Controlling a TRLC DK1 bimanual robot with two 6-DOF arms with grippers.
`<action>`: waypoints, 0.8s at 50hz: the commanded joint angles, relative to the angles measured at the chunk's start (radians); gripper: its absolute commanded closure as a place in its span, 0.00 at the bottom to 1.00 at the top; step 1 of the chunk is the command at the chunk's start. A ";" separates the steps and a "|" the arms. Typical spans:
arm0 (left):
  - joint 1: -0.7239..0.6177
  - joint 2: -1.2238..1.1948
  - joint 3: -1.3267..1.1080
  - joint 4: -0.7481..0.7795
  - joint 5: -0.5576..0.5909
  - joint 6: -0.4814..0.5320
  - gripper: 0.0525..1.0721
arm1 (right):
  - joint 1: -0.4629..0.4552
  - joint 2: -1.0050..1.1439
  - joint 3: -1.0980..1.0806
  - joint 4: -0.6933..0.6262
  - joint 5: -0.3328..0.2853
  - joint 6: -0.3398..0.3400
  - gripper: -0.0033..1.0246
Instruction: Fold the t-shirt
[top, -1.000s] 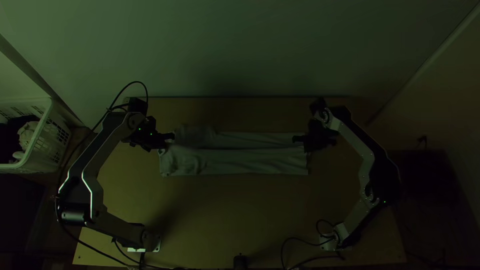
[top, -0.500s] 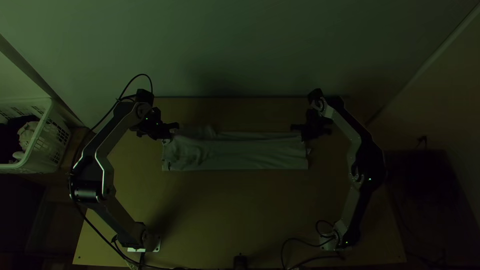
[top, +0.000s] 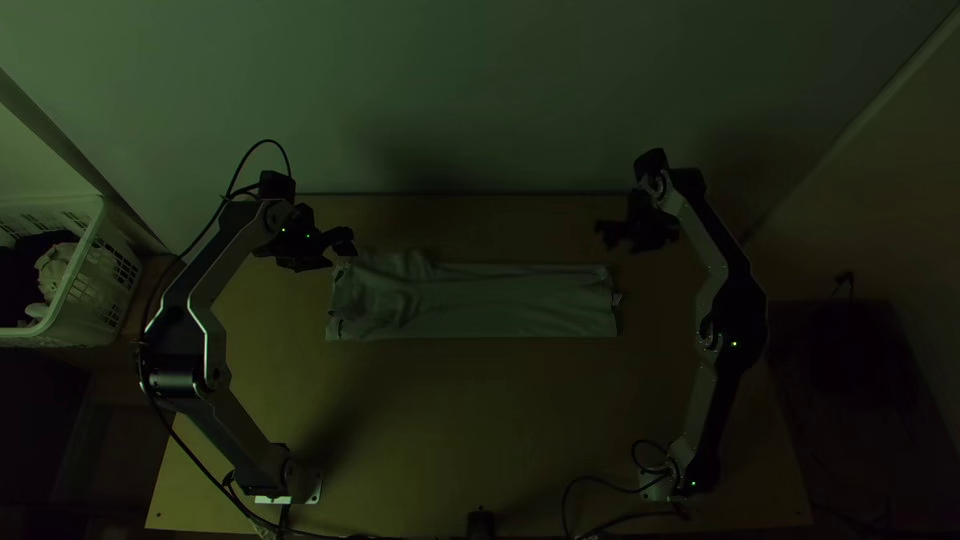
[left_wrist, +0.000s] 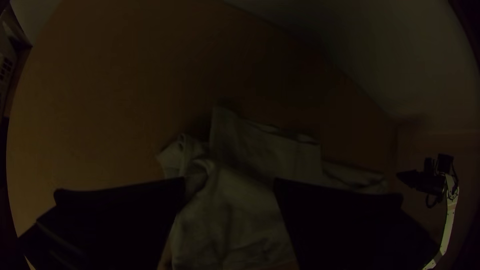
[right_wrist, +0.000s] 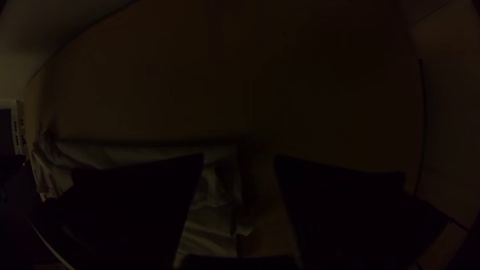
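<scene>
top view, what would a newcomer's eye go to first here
Probably the pale cloth t-shirt, folded into a long strip across the light wooden table. Next, the silver-grey and black left arm and right arm on either side, the left gripper and right gripper open. Then the white plastic basket at the left edge.

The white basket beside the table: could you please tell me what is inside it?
Inside the basket lies a pale, crumpled cloth beside something dark; whatever is underneath them is covered.

Plain pale grey t-shirt (top: 480, 300), yellowish-brown table (top: 450, 410), white basket (top: 101, 288), black cable (top: 266, 141), green light (top: 735, 344)
</scene>
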 joint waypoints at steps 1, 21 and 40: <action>0.036 -0.049 -0.008 0.008 0.055 -0.026 0.04 | -0.002 -0.040 0.043 -0.033 0.012 -0.013 0.04; 0.184 -0.172 -0.241 0.060 0.274 0.075 0.04 | -0.025 -0.261 0.103 -0.034 -0.046 -0.001 0.04; 0.305 -0.163 -0.481 0.192 0.432 0.206 0.04 | -0.022 -0.382 0.016 -0.054 -0.045 -0.001 0.04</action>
